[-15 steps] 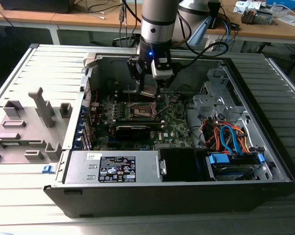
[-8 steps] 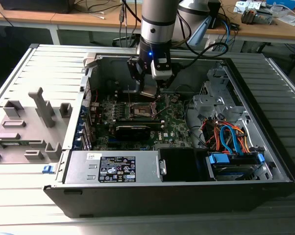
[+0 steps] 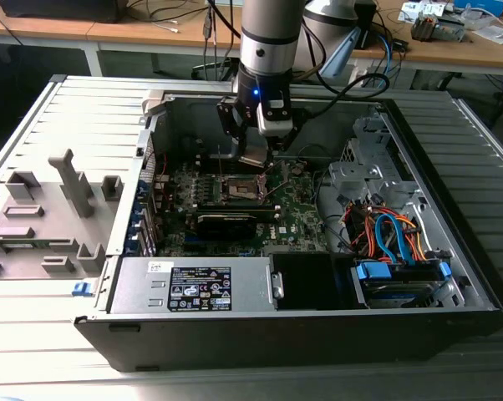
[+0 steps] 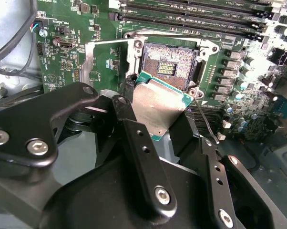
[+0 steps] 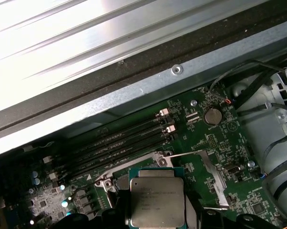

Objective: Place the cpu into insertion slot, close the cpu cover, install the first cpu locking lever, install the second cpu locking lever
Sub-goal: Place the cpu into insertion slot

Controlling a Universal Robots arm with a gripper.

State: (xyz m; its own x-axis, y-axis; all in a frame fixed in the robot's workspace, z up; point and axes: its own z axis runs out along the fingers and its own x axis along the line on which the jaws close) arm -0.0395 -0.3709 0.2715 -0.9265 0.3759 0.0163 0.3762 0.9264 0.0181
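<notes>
and here is the gripper, down inside the open computer case, hanging just above the green board. in the second wrist view the black fingers are clamped on the cpu, one on each side edge, so the jaws are closed on the chip. the chip's silver-grey top faces the camera and a thin green rim shows along its edges. it sits tilted, with one corner over the near edge of the insertion slot, held above the slot and not seated in it. the slot lies uncovered, its brownish pin field in plain sight inside the dark frame. the cpu cover is swung open, lying back over the board beside the slot. a thin wire lever stands free on the slot's other side, unlatched. in the first wrist view the chip is in front of the socket frame, with the long black memory slots and a round coin cell beyond it. in the exterior view the power supply box sits along the case's near wall, well apart from the chip.
</notes>
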